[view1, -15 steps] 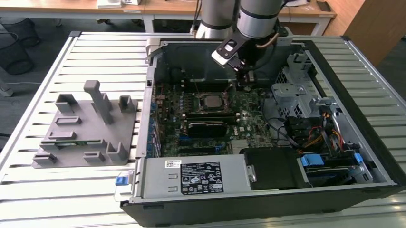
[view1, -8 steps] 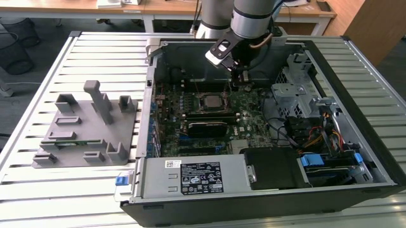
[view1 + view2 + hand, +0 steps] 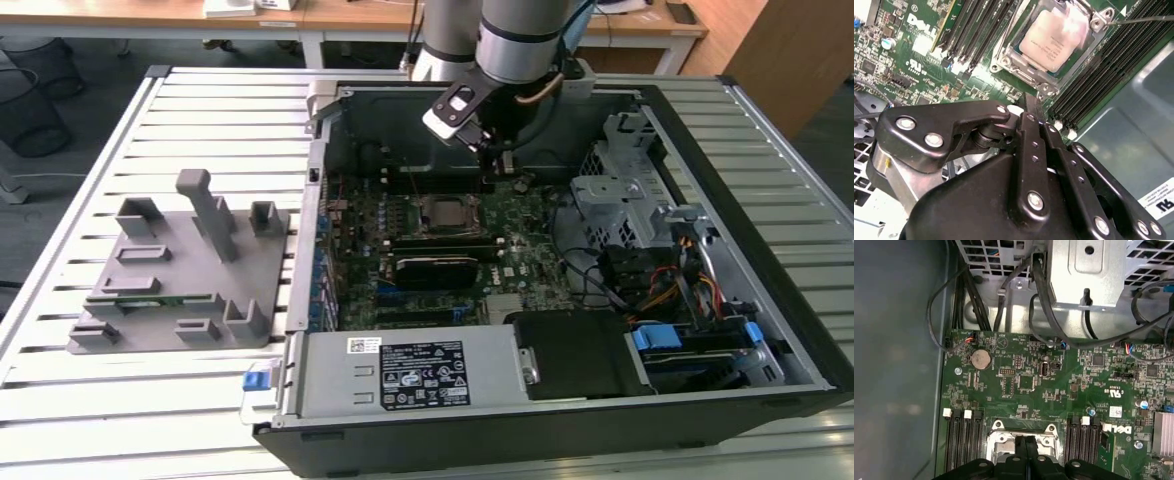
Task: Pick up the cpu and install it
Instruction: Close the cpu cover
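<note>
Silvery-grey cpu [image 3: 1056, 37] seated inside the socket frame [image 3: 999, 64] on the green motherboard [image 3: 527, 235], all within the open black computer case [image 3: 534, 440]. Near the socket, gripper [image 3: 1030, 102] with fingers pressed together, gripping nothing. 1 grey fixture [image 3: 187, 290] outside the case, on the slatted table [image 3: 200, 110].

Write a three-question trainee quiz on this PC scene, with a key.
1. True or false: the cpu lies in the socket.
2. The gripper is: A) wide open B) shut, empty C) shut on a memory stick.
3. Fill in: the fixture stands to the exterior view's ____ of the case.
Key: 1 true; 2 B; 3 left.
</note>
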`<move>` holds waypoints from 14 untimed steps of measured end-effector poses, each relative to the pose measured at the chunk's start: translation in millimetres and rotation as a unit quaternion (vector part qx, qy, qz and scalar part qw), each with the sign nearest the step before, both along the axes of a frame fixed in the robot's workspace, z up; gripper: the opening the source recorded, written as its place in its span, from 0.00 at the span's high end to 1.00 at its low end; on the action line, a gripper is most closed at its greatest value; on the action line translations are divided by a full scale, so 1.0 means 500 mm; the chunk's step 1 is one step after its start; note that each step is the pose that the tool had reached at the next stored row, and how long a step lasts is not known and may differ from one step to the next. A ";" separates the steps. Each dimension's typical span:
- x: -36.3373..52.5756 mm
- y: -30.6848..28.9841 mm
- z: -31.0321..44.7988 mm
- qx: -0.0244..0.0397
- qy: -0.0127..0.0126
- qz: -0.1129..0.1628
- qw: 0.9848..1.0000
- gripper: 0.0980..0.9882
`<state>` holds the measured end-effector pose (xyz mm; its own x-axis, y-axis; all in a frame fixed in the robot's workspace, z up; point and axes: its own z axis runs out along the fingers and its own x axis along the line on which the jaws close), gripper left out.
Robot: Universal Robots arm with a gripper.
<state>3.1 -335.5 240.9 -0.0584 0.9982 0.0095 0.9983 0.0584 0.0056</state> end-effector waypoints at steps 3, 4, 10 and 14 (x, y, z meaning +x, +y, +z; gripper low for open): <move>-0.006 0.000 -0.005 0.000 0.000 0.000 1.000 0.99; -0.009 0.000 -0.007 0.000 0.000 0.000 1.000 0.99; -0.036 0.000 -0.015 0.000 0.000 0.000 1.000 0.99; -0.057 0.000 -0.016 0.000 0.000 0.000 1.000 0.99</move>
